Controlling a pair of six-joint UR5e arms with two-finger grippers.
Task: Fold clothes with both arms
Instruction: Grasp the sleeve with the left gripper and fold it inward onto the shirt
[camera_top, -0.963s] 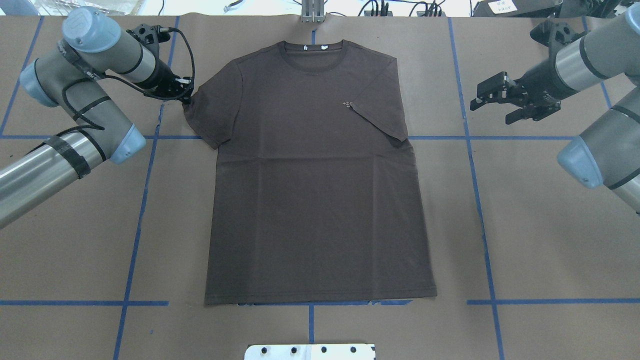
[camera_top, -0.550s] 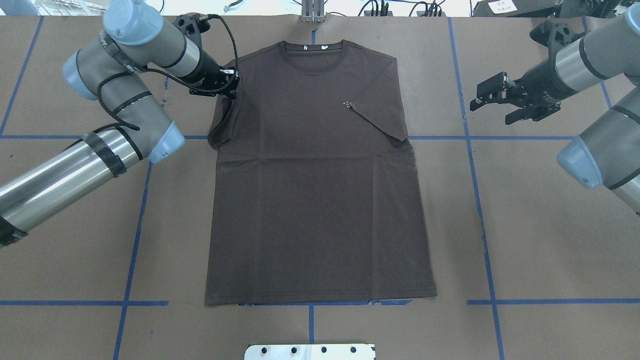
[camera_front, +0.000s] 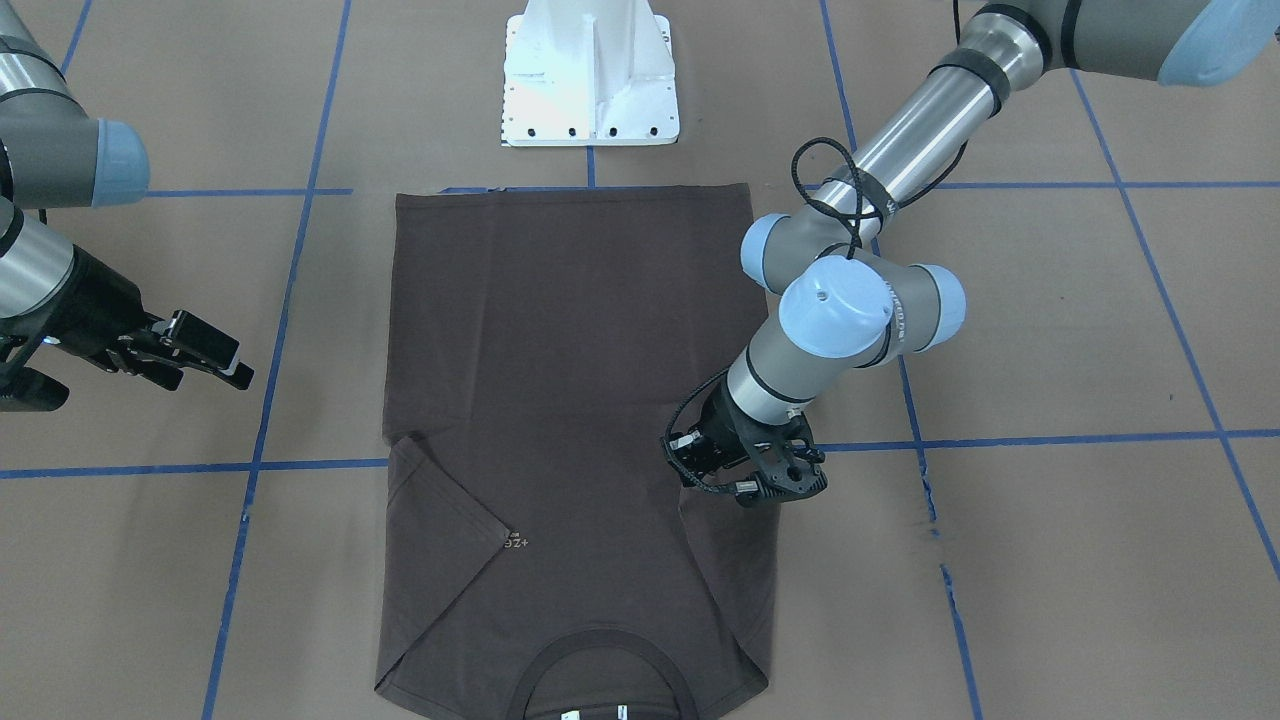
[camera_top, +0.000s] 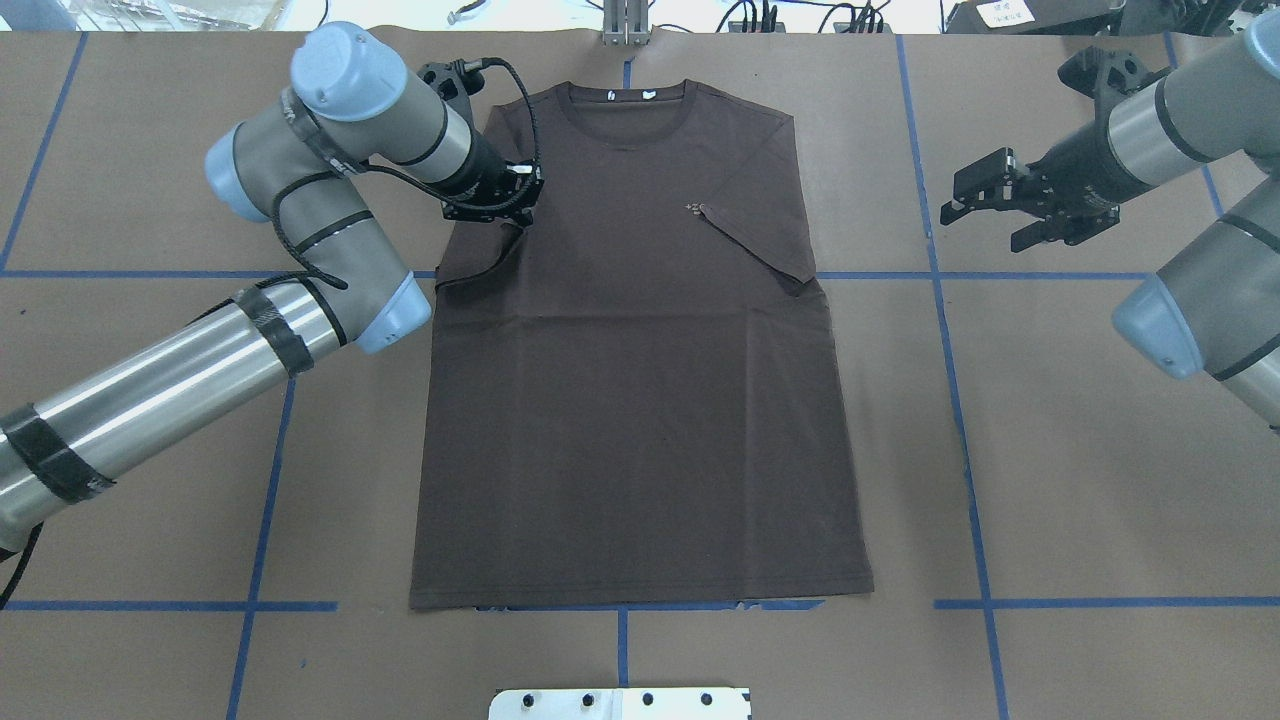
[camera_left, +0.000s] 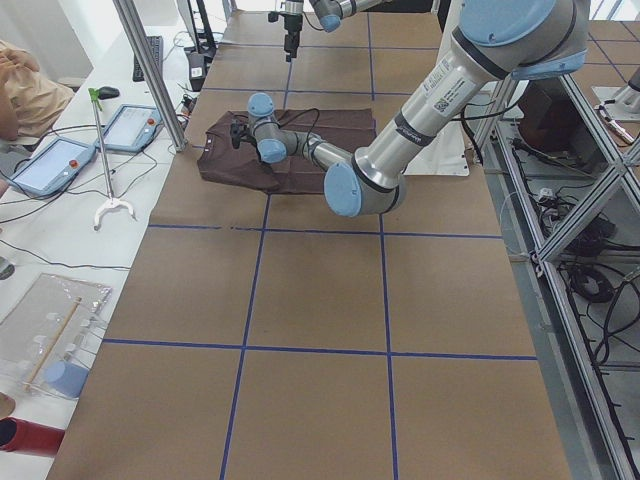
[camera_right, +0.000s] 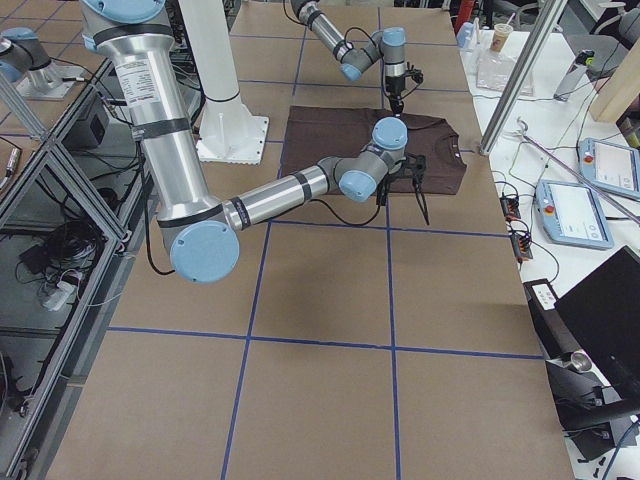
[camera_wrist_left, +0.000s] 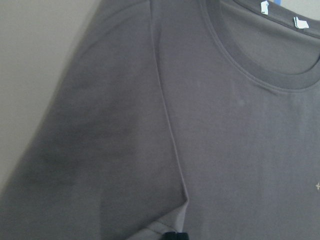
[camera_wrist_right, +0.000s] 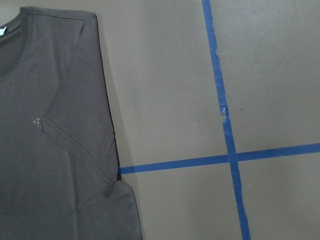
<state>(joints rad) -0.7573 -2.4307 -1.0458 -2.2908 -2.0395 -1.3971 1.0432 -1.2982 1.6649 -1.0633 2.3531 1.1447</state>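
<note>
A brown shirt (camera_top: 640, 400) is spread flat on the table (camera_top: 1050, 450), mostly beneath and nearer the robot than the left pincer (camera_top: 510, 212). Its left sleeve (camera_top: 470, 262) is gripped in that pincer and held over the chest, so the folding-in of this sleeve is judged to be the step in hand. The other sleeve (camera_top: 760, 245) is already turned in. The right pincer (camera_top: 985, 212) is held wide and empty, well aside of the shirt. Next, a flat lay-down and release would be called for.
</note>
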